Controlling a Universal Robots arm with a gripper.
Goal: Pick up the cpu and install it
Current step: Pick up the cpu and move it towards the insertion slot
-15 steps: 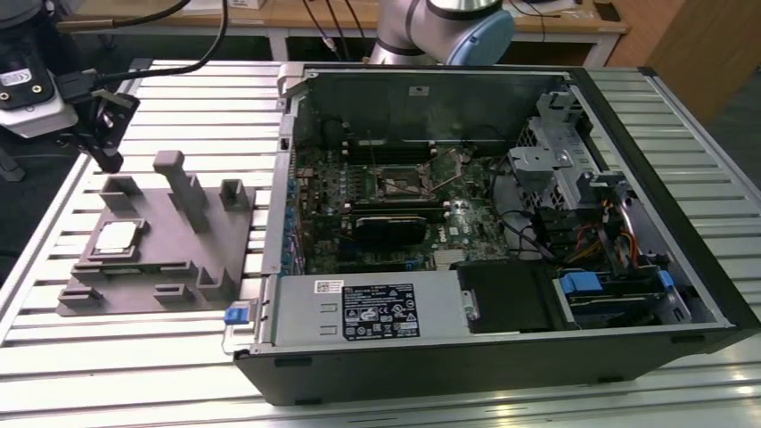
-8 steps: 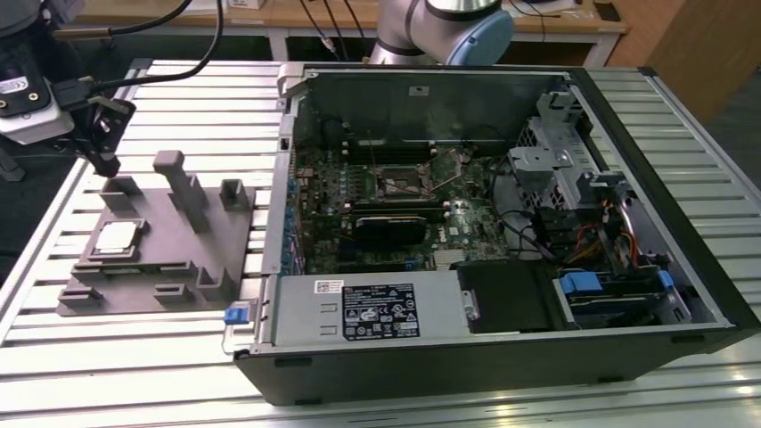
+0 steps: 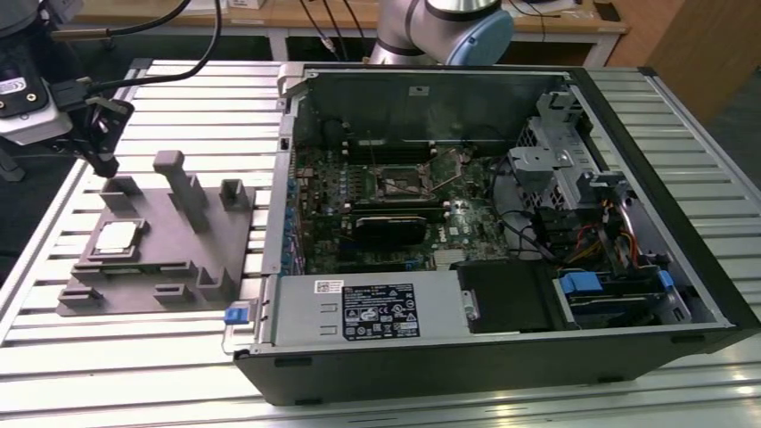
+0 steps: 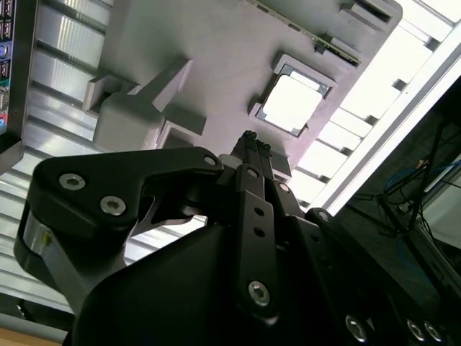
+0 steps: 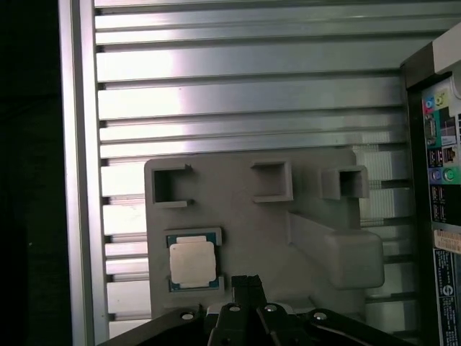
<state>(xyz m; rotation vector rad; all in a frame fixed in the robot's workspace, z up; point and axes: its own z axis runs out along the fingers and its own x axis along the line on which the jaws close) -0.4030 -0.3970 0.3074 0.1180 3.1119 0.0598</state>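
The cpu (image 3: 116, 237), a small square chip with a silver-grey top, lies flat in a recess of the grey plastic fixture (image 3: 160, 267) at the exterior view's left. My gripper (image 3: 105, 166) hangs above the fixture's far side, beyond the cpu and apart from it. In both wrist views its black fingers are pressed together with nothing between them: the gripper (image 4: 252, 140) points near the cpu (image 4: 292, 103), and the gripper (image 5: 245, 280) hangs well apart from the cpu (image 5: 192, 261). The open motherboard socket (image 3: 398, 183) shows inside the computer case.
The open computer case (image 3: 666, 160) lies on the slatted aluminium table (image 3: 143, 357), to the exterior view's right of the fixture. A black heatsink block (image 3: 387, 229) sits below the socket. Upright posts (image 3: 178, 178) rise from the fixture beside the gripper.
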